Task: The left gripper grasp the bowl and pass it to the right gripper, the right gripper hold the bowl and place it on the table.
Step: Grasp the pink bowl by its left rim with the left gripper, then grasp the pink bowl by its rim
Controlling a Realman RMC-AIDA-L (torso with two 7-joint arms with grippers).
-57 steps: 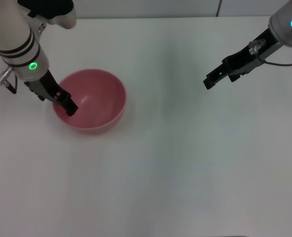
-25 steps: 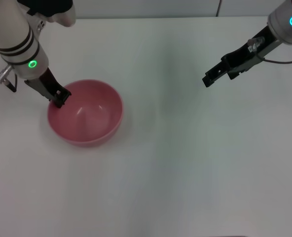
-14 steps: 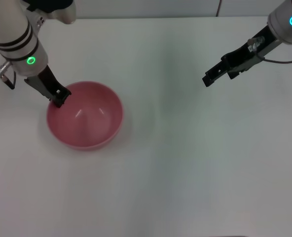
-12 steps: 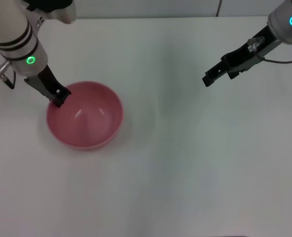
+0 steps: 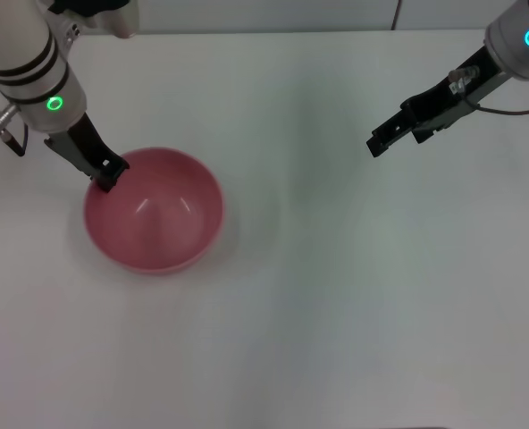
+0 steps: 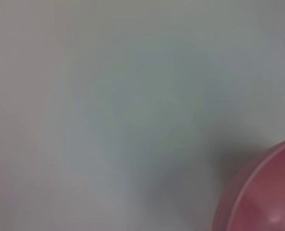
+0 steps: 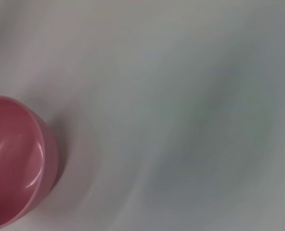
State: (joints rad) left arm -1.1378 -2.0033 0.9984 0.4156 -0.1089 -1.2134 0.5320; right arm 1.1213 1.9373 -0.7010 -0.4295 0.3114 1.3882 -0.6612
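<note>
White matte desk (image 5: 336,295) fills the view. Pink bowl (image 5: 154,210) sits upright on its left part, glossy inside facing up; shadow visible beneath the bowl in the wrist views, so contact with the desk unclear. Left tool (image 5: 106,173) slants down from the upper left, fingers pinched on the bowl's far-left rim. Right tool (image 5: 379,143) hangs over the desk's right side, well apart from the bowl, pointing toward it; fingers close together, nothing between them.
</note>
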